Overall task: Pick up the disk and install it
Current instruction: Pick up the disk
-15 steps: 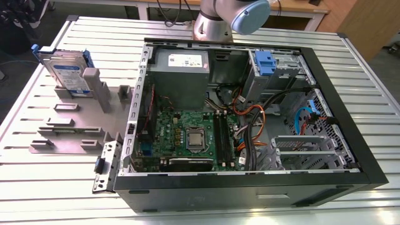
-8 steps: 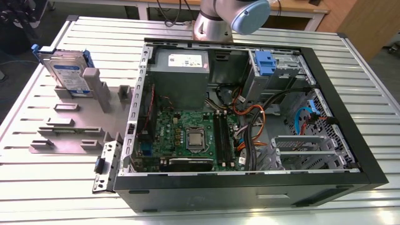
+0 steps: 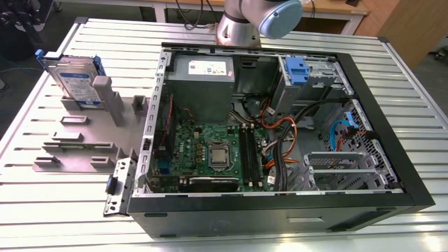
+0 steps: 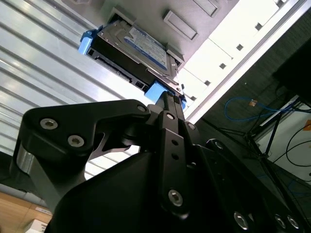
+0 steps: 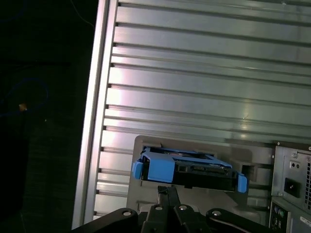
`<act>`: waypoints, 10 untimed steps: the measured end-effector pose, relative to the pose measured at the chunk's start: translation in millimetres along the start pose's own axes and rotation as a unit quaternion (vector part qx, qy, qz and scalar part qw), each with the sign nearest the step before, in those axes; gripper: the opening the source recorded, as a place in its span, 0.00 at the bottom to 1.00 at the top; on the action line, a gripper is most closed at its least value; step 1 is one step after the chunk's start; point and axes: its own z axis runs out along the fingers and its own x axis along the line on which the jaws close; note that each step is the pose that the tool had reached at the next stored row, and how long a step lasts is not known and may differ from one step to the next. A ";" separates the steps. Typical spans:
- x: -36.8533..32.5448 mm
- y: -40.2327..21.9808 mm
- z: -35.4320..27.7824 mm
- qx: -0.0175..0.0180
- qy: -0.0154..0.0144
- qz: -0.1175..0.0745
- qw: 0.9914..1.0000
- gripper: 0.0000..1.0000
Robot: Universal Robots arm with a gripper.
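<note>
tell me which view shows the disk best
The exterior view: the disk stands in a grey holder, labelled face showing. The second wrist view shows its label at a slant; the first wrist view, its connector edge.

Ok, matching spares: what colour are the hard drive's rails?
Blue; the plastic rails on the flat silver hard drive show clearest in the first wrist view.

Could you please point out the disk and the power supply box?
the disk (image 3: 71,81): exterior view, on its printed label.
the power supply box (image 3: 201,97): exterior view, on its grey face.
</note>
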 end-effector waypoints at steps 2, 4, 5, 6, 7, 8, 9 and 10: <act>0.0 0.0 0.0 0.000 0.000 0.000 1.000 0.11; 0.0 0.0 0.0 0.000 0.000 0.000 1.000 0.11; 0.0 0.0 0.0 0.000 0.000 -0.001 1.000 0.11; 0.0 0.0 0.0 0.000 0.000 -0.002 1.000 0.11; 0.0 0.0 0.0 0.000 0.000 -0.003 1.000 0.11; 0.0 0.0 0.0 0.000 0.000 -0.004 1.000 0.11; 0.0 0.0 0.0 0.000 0.000 -0.006 1.000 0.11; 0.0 0.0 0.0 0.000 0.000 -0.008 1.000 0.11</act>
